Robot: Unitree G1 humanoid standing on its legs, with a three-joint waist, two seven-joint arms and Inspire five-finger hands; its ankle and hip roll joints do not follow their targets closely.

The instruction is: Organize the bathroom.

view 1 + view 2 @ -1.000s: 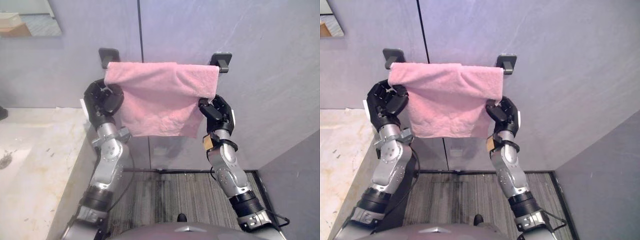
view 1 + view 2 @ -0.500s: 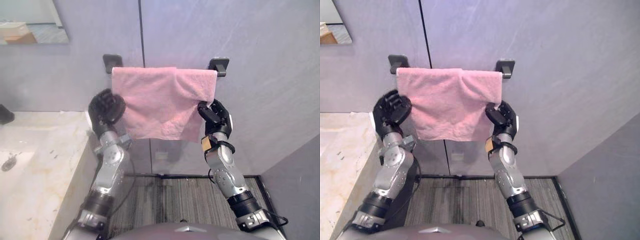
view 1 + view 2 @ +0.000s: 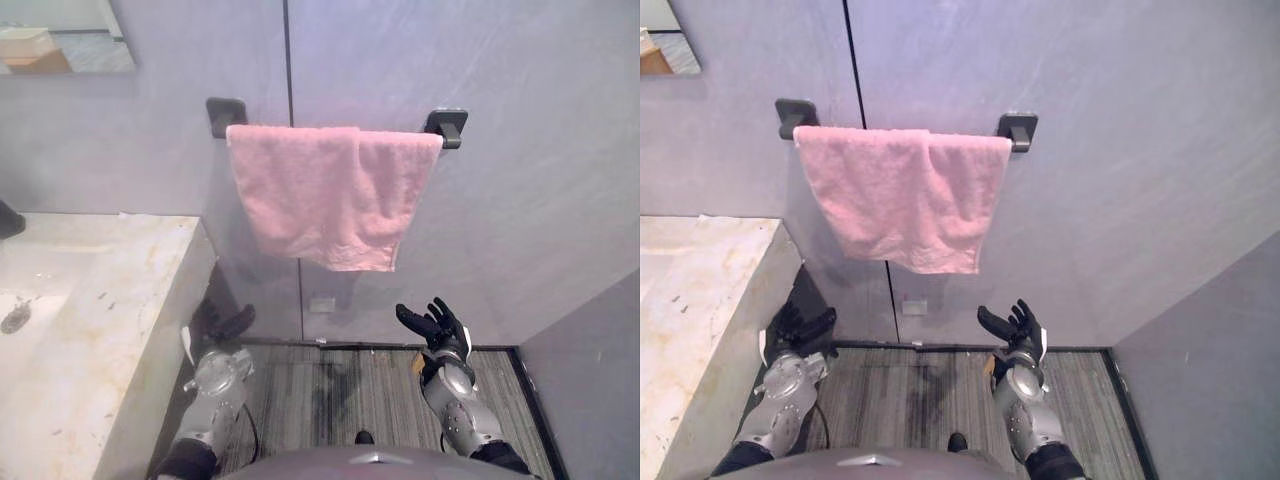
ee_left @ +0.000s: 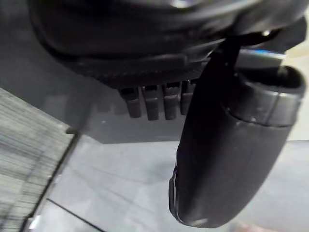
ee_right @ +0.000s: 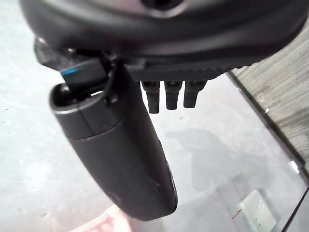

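A pink towel (image 3: pixel 325 190) hangs folded over a black wall rail (image 3: pixel 445 127) on the grey wall, its lower edge slanting down to the right. Both my hands are low, well below the towel and apart from it. My left hand (image 3: pixel 218 326) is near the floor beside the counter's end, fingers relaxed and holding nothing. My right hand (image 3: pixel 432 322) is below the towel's right corner, fingers spread open and empty. The left wrist view shows straight fingers (image 4: pixel 154 100) and the thumb with the counter's side, wall, floor and a bit of pink towel past them. In the right wrist view a pink towel edge (image 5: pixel 104 220) shows beyond the thumb.
A pale marble counter (image 3: pixel 90 310) with a sink drain (image 3: pixel 14 320) stands at the left. A mirror corner (image 3: pixel 60 40) is at the upper left. Grey striped floor (image 3: pixel 330 385) lies below the towel, with a dark grey wall (image 3: pixel 590 380) at the right.
Both hands have let go of the towel and dropped down toward the floor. The towel now hangs free on the rail.
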